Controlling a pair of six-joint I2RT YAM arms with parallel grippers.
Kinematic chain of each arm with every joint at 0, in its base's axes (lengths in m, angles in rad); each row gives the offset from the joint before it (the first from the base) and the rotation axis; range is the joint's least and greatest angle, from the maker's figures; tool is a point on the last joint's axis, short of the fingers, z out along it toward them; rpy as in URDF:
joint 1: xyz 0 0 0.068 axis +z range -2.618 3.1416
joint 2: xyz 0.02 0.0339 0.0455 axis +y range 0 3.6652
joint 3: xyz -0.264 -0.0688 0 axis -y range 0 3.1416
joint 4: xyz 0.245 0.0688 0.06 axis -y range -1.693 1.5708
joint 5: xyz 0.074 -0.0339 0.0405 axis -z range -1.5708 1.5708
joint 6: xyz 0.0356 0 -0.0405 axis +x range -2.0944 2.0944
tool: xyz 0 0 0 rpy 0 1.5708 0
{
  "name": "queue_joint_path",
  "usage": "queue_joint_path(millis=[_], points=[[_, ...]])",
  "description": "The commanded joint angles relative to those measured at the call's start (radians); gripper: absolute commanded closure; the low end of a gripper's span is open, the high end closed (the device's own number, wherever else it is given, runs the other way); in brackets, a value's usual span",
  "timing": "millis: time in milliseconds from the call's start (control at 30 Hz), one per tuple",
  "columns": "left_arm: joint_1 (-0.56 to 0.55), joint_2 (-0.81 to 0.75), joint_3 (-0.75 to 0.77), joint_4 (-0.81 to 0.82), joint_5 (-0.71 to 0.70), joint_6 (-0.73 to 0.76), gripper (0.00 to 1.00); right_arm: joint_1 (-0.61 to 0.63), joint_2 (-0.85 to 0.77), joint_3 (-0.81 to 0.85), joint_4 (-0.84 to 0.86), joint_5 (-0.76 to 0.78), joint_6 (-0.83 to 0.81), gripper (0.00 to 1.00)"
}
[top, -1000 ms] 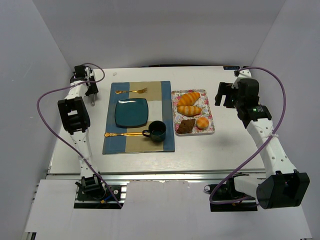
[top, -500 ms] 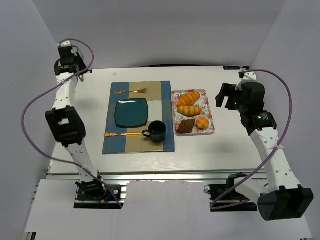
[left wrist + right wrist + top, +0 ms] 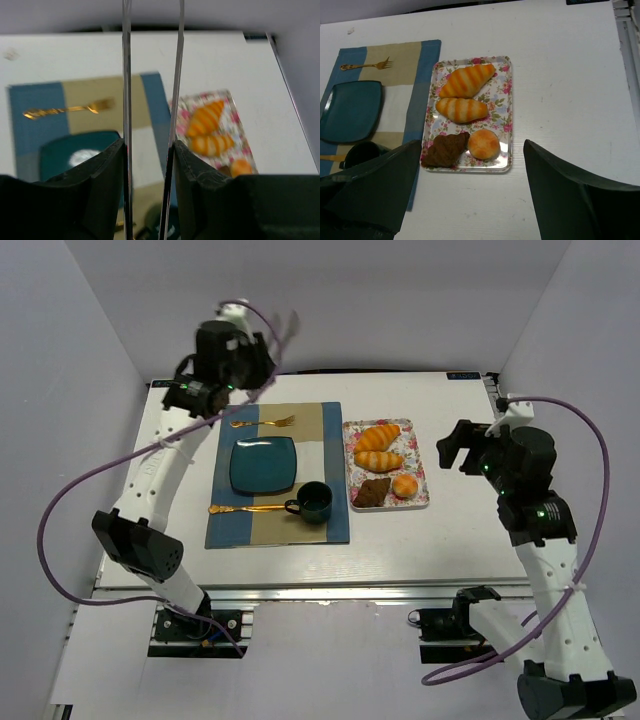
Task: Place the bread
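Four breads lie on a floral tray (image 3: 421, 458): two orange-striped croissants (image 3: 379, 436) (image 3: 380, 460), a round bun (image 3: 404, 485) and a brown croissant (image 3: 373, 492). The right wrist view shows the tray (image 3: 506, 115), bun (image 3: 484, 144) and brown croissant (image 3: 445, 150). A dark teal plate (image 3: 263, 464) sits on the placemat (image 3: 335, 440). My left gripper (image 3: 255, 360) is raised over the back left of the mat, shut on thin metal tongs (image 3: 175, 75) whose blades stand apart. My right gripper (image 3: 457, 447) is open and empty, raised to the right of the tray.
A dark cup (image 3: 314, 502) stands on the mat's front right, beside the tray. A gold fork (image 3: 262, 422) lies behind the plate and a gold utensil (image 3: 245, 508) in front of it. White walls close in the left, back and right.
My left arm has swung up and to the right, from the table's back left corner to above the back of the mat. My right arm has drawn back slightly to the right.
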Motion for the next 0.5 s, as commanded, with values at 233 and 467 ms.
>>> queue_joint_path(millis=[233,467], points=[[-0.360,-0.073,-0.105,-0.197,0.016,-0.029,0.49,0.004,-0.171,0.129,-0.182,0.276,0.063,0.11],[-0.597,0.092,0.043,-0.367,-0.007,0.053,0.49,0.004,-0.230,0.171,-0.292,0.296,0.045,0.11]])
